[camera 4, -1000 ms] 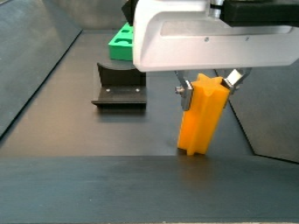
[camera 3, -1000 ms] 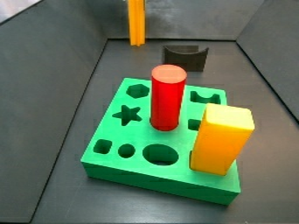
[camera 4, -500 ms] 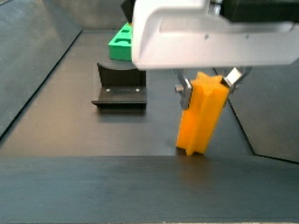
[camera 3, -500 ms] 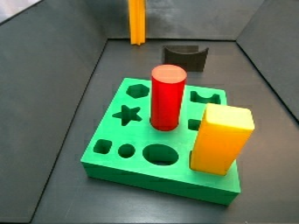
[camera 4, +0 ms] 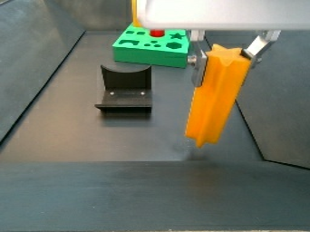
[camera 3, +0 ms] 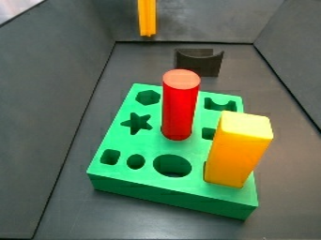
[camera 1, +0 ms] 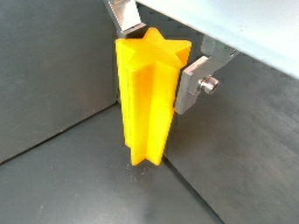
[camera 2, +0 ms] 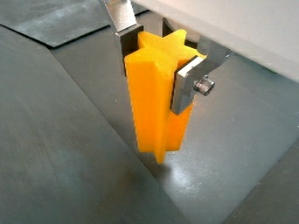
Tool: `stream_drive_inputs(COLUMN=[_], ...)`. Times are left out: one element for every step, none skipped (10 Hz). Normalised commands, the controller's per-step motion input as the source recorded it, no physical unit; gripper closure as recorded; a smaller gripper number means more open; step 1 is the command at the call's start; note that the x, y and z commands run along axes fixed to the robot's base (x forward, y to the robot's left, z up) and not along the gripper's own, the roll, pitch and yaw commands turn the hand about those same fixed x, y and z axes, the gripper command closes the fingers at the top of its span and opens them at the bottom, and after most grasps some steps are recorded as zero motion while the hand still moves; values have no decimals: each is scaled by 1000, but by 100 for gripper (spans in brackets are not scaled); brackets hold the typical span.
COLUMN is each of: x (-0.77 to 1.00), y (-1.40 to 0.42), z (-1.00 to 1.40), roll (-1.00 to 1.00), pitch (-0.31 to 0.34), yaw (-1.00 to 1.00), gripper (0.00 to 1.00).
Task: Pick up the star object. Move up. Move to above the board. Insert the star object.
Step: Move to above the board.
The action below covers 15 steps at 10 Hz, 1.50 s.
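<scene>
Lifted since the earlier frame: star object (camera 4: 216, 95) is raised off the floor | gripper (camera 2: 160, 59) is clamped on its top | pick-up judged done | board (camera 3: 175, 150), at 11 o'clock, is to be reached next.

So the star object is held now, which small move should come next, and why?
Probably keep rising straight up a little more. The gripper has its jaws shut on the star object, whose base appears just clear of the floor in a side view. The board stands far off, with the red cylinder and yellow block standing tall on it.
</scene>
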Motion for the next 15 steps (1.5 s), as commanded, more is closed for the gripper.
stream_drive_inputs(x=[-172,-174,-159,-149,-134,-121,-110,-95,-81,-57,-37,-24,-12,-5,-2], y=[-65,-64,-53,-50,-45,-39,-35,-31,-24,-20,-15,-12,-10,-8,-8], z=[1000,1000,1000,1000,1000,1000,1000,1000,1000,1000,933,836,641,444,294], roll=[-86,-96,-49,-20,32,53,49,44,49,43,42,47,53,50,47], pitch=[121,119,89,81,80,79,75,74,83,94,102,104,105,98,95], yaw=[190,180,127,99,64,45,34,27,26,24,22,24,24,23,23], gripper=[100,100,100,100,100,100,100,100,100,100,100,100,100,100,100])
